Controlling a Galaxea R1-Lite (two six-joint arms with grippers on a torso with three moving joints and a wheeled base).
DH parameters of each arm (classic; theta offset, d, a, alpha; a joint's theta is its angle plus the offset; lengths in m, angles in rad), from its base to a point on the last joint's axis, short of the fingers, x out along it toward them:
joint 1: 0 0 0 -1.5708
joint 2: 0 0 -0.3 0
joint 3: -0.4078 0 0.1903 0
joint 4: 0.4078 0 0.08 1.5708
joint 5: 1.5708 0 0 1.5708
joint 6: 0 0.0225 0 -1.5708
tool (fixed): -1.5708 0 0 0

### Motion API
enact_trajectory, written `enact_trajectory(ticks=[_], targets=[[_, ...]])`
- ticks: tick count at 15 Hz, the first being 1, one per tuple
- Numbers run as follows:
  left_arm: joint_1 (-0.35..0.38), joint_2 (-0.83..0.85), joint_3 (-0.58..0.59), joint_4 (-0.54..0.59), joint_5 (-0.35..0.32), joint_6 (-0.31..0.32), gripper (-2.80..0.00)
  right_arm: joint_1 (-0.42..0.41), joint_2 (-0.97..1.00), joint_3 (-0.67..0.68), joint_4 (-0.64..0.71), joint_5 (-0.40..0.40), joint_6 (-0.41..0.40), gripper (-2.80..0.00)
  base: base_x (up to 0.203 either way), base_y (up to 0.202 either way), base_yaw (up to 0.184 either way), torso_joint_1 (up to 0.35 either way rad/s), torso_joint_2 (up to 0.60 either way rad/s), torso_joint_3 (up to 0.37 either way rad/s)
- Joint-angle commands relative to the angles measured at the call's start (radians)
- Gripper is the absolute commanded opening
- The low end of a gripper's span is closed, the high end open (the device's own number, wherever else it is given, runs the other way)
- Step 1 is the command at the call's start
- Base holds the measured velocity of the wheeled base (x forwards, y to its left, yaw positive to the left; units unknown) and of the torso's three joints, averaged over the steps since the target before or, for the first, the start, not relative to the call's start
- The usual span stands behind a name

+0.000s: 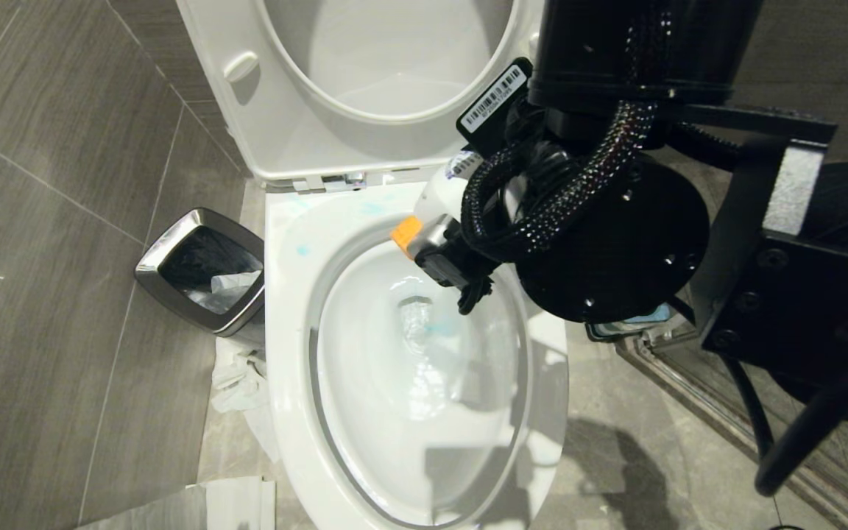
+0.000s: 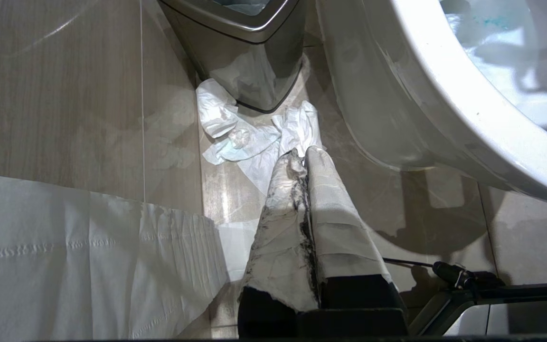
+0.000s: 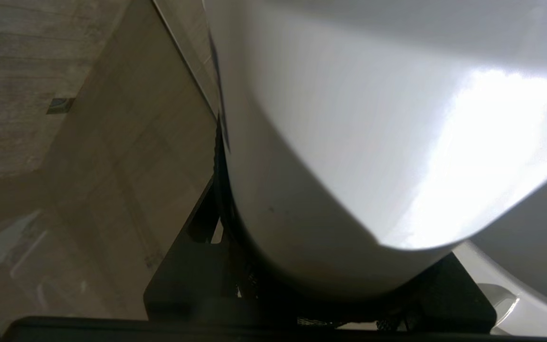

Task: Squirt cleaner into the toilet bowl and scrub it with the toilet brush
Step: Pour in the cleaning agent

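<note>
The right gripper (image 1: 442, 250) is clamping the small white plastic cleaner bottle with its orange cap (image 1: 424, 221) at twelve o'clock over the glossy white ceramic toilet bowl (image 1: 291, 353), apparently squirting; fetching the unseen brush comes next. The left gripper (image 2: 302, 159) is hanging closed, parked.

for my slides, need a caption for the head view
Right gripper tips the cleaner, orange cap down, over the toilet bowl.

A: How much of the small white plastic cleaner bottle with the orange cap (image 1: 435, 210) shows?
B: Only cap and shoulder; the black cabled right arm (image 1: 601, 184) covers the rest, jaws included.
A: And the glossy white ceramic toilet bowl (image 1: 291, 353)?
B: Its near rim is cut off by the head view's lower edge.
</note>
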Motion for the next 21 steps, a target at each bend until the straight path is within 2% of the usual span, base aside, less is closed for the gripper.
enact_trajectory(ticks=[1, 6, 9, 11, 17, 21], targets=[[0.000, 0.001, 0.000, 0.000, 0.000, 0.000, -2.80, 0.000, 0.018, -0.008, -0.024, -0.006, -0.019, -2.80, 0.000, 0.000, 0.000, 0.000, 0.00, 0.000], [0.000, 0.001, 0.000, 0.000, 0.000, 0.000, -2.80, -0.023, 0.057, -0.008, -0.182, -0.006, -0.119, -2.80, 0.000, 0.000, 0.000, 0.000, 0.00, 0.000], [0.000, 0.001, 0.000, 0.000, 0.000, 0.000, -2.80, -0.047, 0.070, 0.001, -0.296, -0.005, -0.219, -2.80, 0.000, 0.000, 0.000, 0.000, 0.00, 0.000], [0.000, 0.001, -0.001, 0.002, -0.001, 0.002, -2.80, -0.050, 0.058, 0.014, -0.326, -0.006, -0.260, -2.80, 0.000, 0.000, 0.000, 0.000, 0.00, 0.000], [0.000, 0.001, -0.001, 0.004, -0.002, 0.002, -2.80, -0.028, -0.008, 0.115, -0.328, 0.000, -0.254, -2.80, 0.000, 0.000, 0.000, 0.000, 0.00, 0.000], [0.000, 0.001, 0.000, 0.001, -0.001, 0.001, -2.80, 0.004, -0.021, 0.165, -0.328, 0.000, -0.184, -2.80, 0.000, 0.000, 0.000, 0.000, 0.00, 0.000]])
